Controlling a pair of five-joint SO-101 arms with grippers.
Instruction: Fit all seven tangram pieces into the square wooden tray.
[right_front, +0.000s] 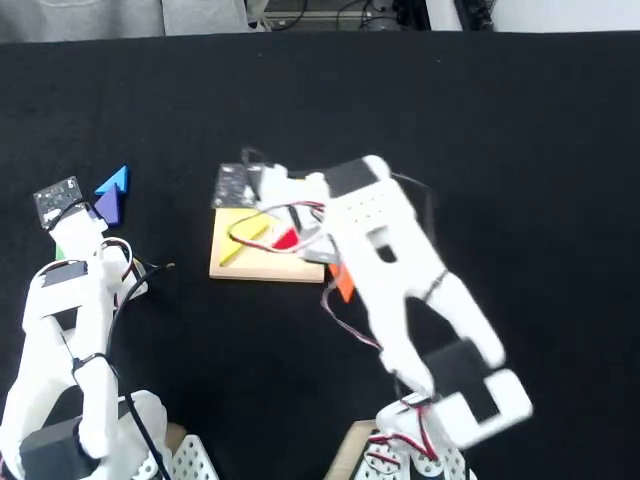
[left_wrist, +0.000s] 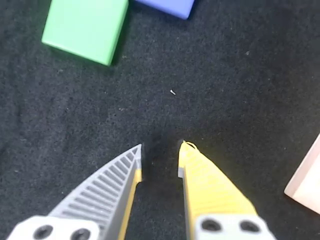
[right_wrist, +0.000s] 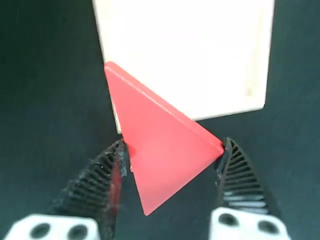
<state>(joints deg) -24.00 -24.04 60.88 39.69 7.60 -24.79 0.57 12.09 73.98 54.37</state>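
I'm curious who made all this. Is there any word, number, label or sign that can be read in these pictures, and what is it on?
No text can be read.
The red triangle, the green piece and the wooden tray are plain, with no print on the faces shown.
The dark circuit board on one arm and the second board on the other carry pale specks, too small to read.

You're at a robotics lab bench: a table (right_front: 520, 120) draped in black cloth, two white printed arms (right_front: 385, 215) with bare wiring (right_front: 352, 330) and exposed circuit boards (right_front: 57, 198), perforated mounting plates (right_front: 195, 460), and cables (right_front: 350, 12) along the far edge.
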